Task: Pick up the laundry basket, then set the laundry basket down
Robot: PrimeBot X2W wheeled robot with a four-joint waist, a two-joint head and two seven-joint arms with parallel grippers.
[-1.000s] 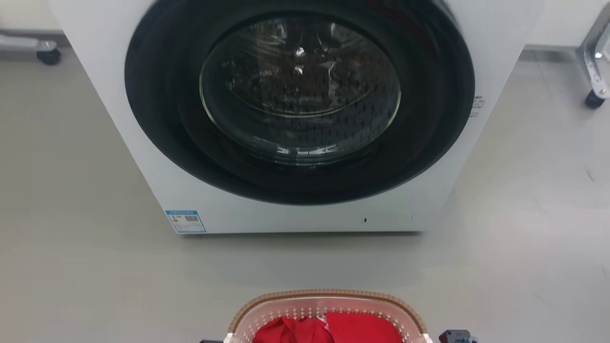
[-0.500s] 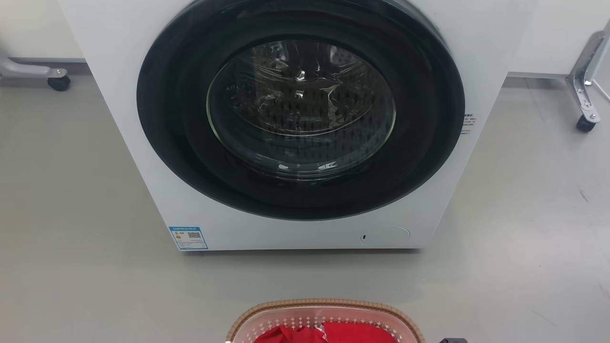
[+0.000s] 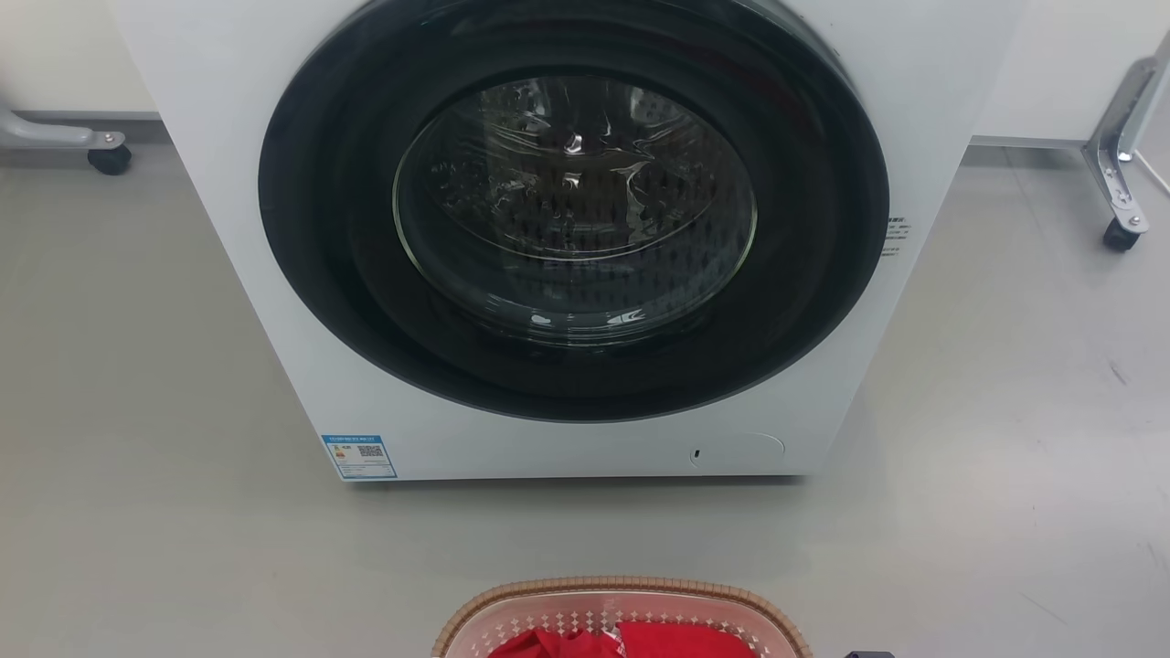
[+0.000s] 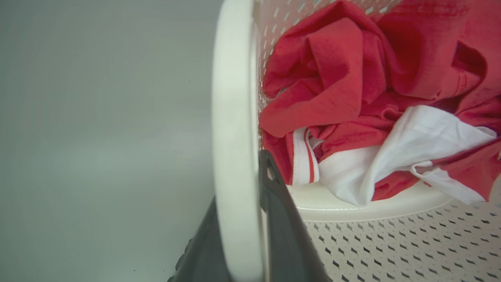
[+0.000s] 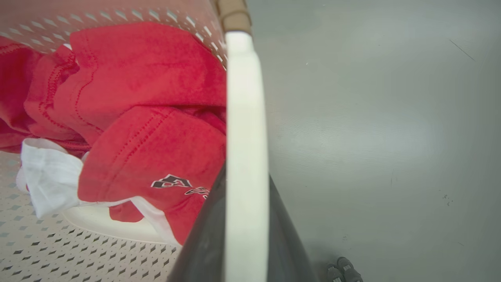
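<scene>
The laundry basket [image 3: 622, 587] sits at the bottom middle of the head view, its brown woven-look rim facing the washing machine. Red and white clothes [image 4: 352, 98] lie inside it. In the left wrist view my left gripper [image 4: 239, 219] is shut on the basket's white handle [image 4: 233, 98], one dark finger on each side. The right wrist view shows my right gripper [image 5: 244, 203] shut on the other white handle [image 5: 245, 98] in the same way. I cannot tell whether the basket's base touches the floor.
A white front-loading washing machine [image 3: 567, 439] with its round dark door shut stands close ahead of the basket. Castor-wheeled frame legs stand at the far left [image 3: 108, 157] and far right [image 3: 1120, 224]. Bare grey floor [image 3: 137, 512] lies on both sides.
The head camera shifted, so the washing machine and the basket sit lower in the view than a second ago. Over the last half second almost nothing differs.
</scene>
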